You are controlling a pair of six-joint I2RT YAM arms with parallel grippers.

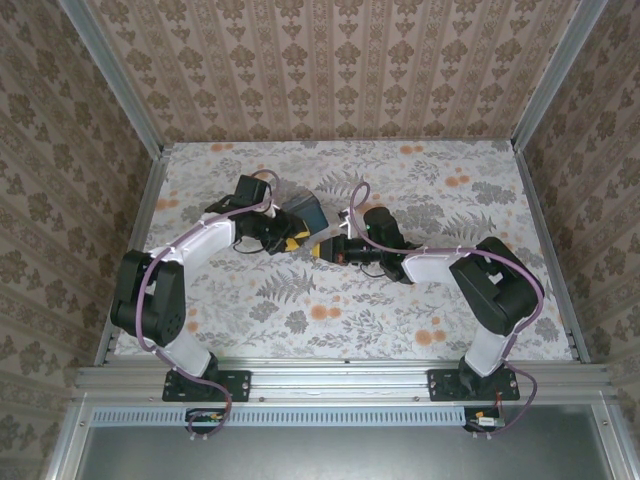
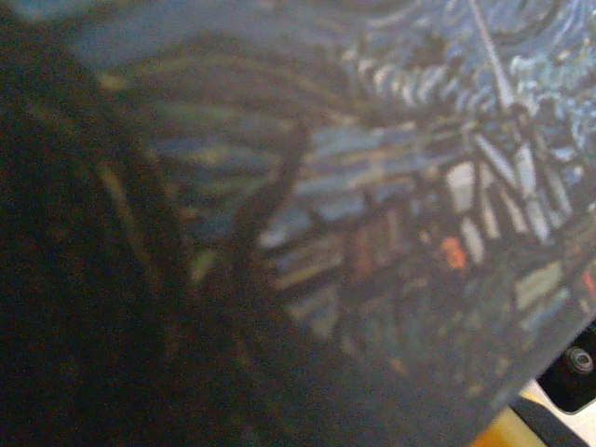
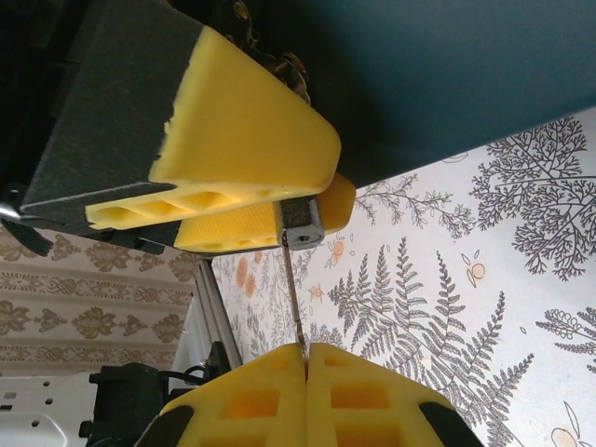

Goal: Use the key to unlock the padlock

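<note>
The padlock [image 1: 305, 213] is a small grey metal part, lifted off the table at centre. The printed face [image 2: 391, 186] of a dark blue block sits blurred right against the left wrist camera. My left gripper [image 1: 293, 240] holds the padlock: the yellow fingers [image 3: 251, 130] clamp a small grey metal part [image 3: 300, 223] at the edge of the block [image 3: 447, 74]. My right gripper [image 1: 330, 250] faces it from the right. Its jaws [image 3: 304, 354] are shut on the key [image 3: 292, 289], a thin blade running straight up into that grey metal part.
The floral tabletop [image 1: 400, 300] lies open around and in front of both grippers. Patterned walls and a metal frame rail [image 1: 150, 200] close in the sides and back. The arm bases [image 1: 205, 380] stand on the near rail.
</note>
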